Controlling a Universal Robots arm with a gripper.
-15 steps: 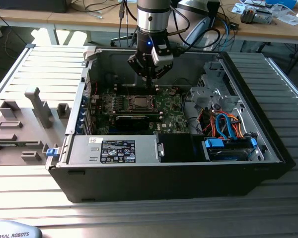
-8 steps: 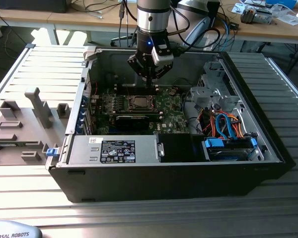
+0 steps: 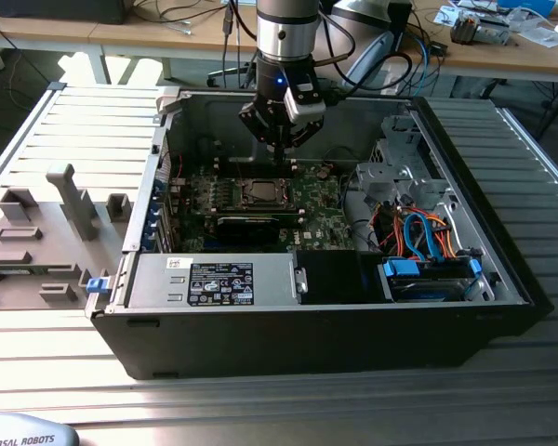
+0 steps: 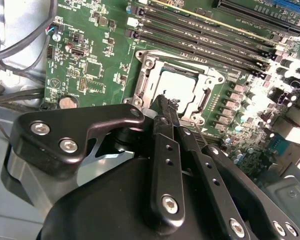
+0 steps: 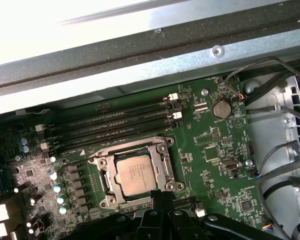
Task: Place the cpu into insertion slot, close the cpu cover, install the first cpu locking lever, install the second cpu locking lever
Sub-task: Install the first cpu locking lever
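In the exterior view, the claw [image 3: 281,158] is seen low inside the computer case [image 3: 502,279], with the insertion slot [image 3: 259,193] just below its tip.

In the second wrist view, the fingers [image 4: 165,107] are pressed together with nothing held. The cpu [image 4: 177,86] lies in the slot just past them.

In the first wrist view, the cpu cover [image 5: 162,167] is seen framing the chip, right by the tip. The chip is judged light, stiff and easily hurt, best held by its edges.

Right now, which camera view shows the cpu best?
The first wrist view: the cpu lies unobstructed in the insertion slot. In the second wrist view the gripper partly hides it. In the exterior view it is small and distant.
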